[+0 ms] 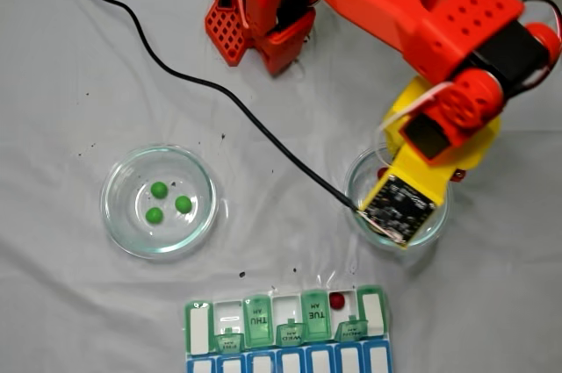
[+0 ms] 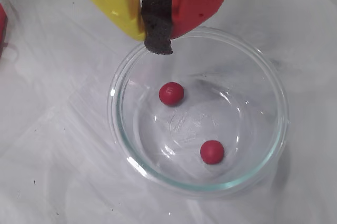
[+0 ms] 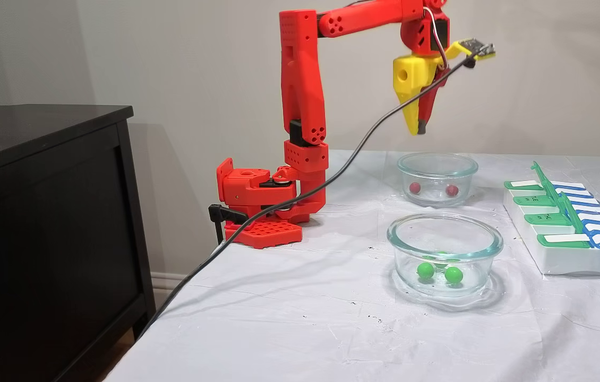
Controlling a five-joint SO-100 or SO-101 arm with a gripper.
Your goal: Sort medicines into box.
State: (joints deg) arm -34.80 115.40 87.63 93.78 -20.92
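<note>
The pincer (image 3: 420,129) hangs in the air above the far glass dish (image 3: 437,165), its yellow and red fingers pressed together on a dark foam pad with nothing held between them. In the wrist view its tips (image 2: 157,45) sit over the dish's rim (image 2: 131,66), and two red balls (image 2: 171,93) (image 2: 212,152) lie on the dish floor below, apart from each other and clear of the fingers.

A second glass dish (image 1: 118,215) stands well apart on the white cloth and holds three green balls (image 1: 159,190) (image 1: 183,204) (image 1: 154,215) close together. The pill box (image 1: 199,327) lies at the table edge in a fixed view, several green lids standing open. One red ball (image 1: 337,300) rests in an open compartment beside the lid marked TUE.
</note>
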